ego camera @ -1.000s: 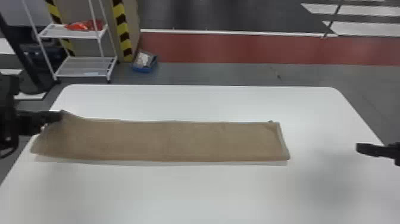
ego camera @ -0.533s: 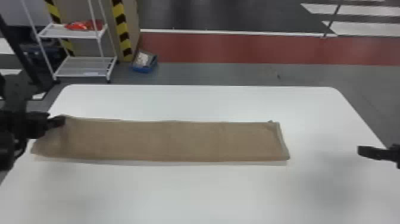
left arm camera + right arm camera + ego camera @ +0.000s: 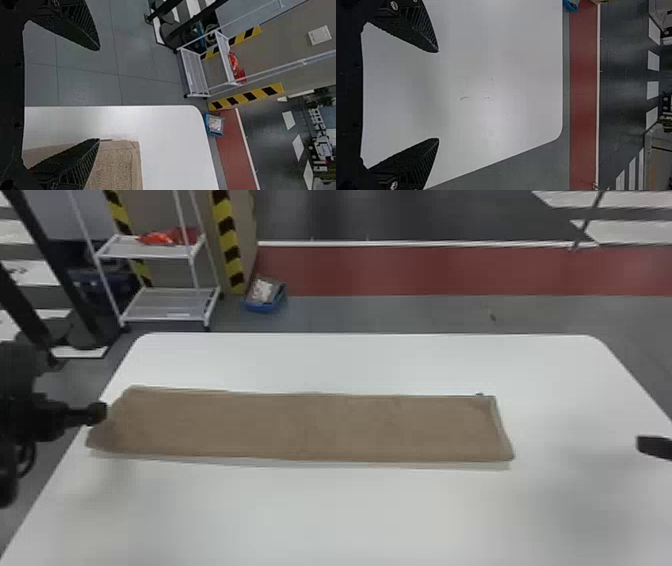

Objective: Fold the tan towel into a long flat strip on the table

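In the head view my left gripper point(image 3: 95, 414) is at the left end of the tan towel point(image 3: 300, 427), which lies as a long flat strip across the table point(image 3: 320, 510), its left end slightly slanted. My right gripper point(image 3: 652, 446) is parked at the right edge, well apart from the towel. The left wrist view has my left gripper point(image 3: 99, 94) open with nothing held, one finger in front of the towel point(image 3: 115, 166). Wide apart stand the fingers of my right gripper point(image 3: 438, 95) in the right wrist view, over bare tabletop.
Beyond the table's far left corner stands a white shelf rack point(image 3: 170, 307) with red items. A blue box point(image 3: 265, 297) sits on the floor beside a post with yellow and black stripes. White tabletop surrounds the towel in front, behind and to the right.
My left gripper has let go of the towel's far left corner and moved toward the near side; that corner now lies lower. The right gripper has barely moved.
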Motion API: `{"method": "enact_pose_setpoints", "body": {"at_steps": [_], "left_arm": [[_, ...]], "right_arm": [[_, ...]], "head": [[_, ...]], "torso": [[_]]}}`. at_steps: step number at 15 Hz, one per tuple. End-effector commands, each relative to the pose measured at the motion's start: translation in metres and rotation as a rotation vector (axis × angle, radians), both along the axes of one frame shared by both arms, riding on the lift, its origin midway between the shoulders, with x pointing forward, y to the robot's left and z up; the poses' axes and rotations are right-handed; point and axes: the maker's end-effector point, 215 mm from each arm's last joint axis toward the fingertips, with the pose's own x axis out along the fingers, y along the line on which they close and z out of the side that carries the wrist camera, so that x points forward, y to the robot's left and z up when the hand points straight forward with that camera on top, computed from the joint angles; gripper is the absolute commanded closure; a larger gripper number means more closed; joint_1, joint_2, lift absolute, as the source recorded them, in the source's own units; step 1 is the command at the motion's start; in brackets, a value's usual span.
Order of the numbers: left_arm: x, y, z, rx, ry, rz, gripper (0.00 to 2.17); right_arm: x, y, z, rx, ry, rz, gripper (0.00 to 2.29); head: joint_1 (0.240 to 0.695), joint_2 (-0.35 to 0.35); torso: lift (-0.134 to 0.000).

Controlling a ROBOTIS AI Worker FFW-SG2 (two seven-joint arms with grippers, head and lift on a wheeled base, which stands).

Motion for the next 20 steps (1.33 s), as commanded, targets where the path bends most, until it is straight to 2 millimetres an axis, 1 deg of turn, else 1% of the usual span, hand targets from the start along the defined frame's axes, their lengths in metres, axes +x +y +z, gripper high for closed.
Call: {"method": "enact_pose_setpoints", "body": {"at_steps": [1,3,5,6,7,10,12,13,14,16,17,18,19,20], "left_arm": [[-0.034,0.003,0.009,-0.018,-0.043,0.011,0.04],[-0.052,-0.007,0.004,-0.034,-0.044,-0.006,0.04],[-0.060,-0.012,-0.011,-0.050,-0.019,-0.017,0.04],[-0.061,-0.013,-0.019,-0.052,-0.005,-0.015,0.04],[-0.059,-0.015,-0.022,-0.047,-0.006,-0.020,0.04],[-0.056,-0.022,-0.019,-0.061,-0.035,-0.031,0.07],[-0.054,-0.024,-0.027,-0.049,-0.013,-0.033,0.07],[-0.055,-0.022,-0.029,-0.048,-0.011,-0.026,0.08],[-0.054,-0.020,-0.022,-0.056,-0.030,-0.019,0.08],[-0.061,-0.014,0.013,-0.084,-0.113,0.005,0.08],[-0.067,-0.018,0.034,-0.120,-0.158,0.014,0.08],[-0.074,-0.024,0.049,-0.145,-0.185,0.013,0.08],[-0.084,-0.035,0.063,-0.187,-0.217,0.011,0.08],[-0.088,-0.056,0.072,-0.252,-0.255,-0.005,0.08]], "right_arm": [[0.001,-0.002,0.002,-0.002,-0.008,0.002,0.08],[0.002,-0.002,0.003,-0.002,-0.009,0.002,0.08],[0.004,-0.002,0.006,-0.003,-0.014,0.002,0.08],[0.004,-0.003,0.007,-0.002,-0.017,0.001,0.08],[0.004,0.000,0.006,0.010,-0.018,0.002,0.08],[0.001,-0.001,0.006,0.019,-0.019,-0.003,0.08],[-0.001,-0.003,0.008,0.021,-0.025,-0.007,0.08],[-0.003,-0.008,0.008,0.026,-0.029,-0.017,0.08],[-0.006,-0.008,0.011,0.040,-0.035,-0.022,0.08],[-0.009,0.014,0.037,0.142,-0.092,-0.022,0.08],[-0.011,0.025,0.048,0.161,-0.118,-0.020,0.08],[-0.011,0.040,0.059,0.187,-0.147,-0.016,0.07],[-0.013,0.057,0.069,0.208,-0.177,-0.018,0.07],[-0.015,0.076,0.072,0.241,-0.204,-0.021,0.07]], "head": [[0.695,0.020],[0.695,0.022],[0.695,0.016],[0.695,0.012],[0.695,0.009],[0.695,0.006],[0.695,0.001],[0.695,-0.002],[0.695,-0.006],[0.695,-0.007],[0.695,-0.002],[0.695,0.006],[0.695,0.023],[0.695,0.032]], "torso": [[-0.123],[-0.123],[-0.123],[-0.123],[-0.123],[-0.123],[-0.123],[-0.123],[-0.123],[-0.123],[-0.123],[-0.123],[-0.123],[-0.123]]}}
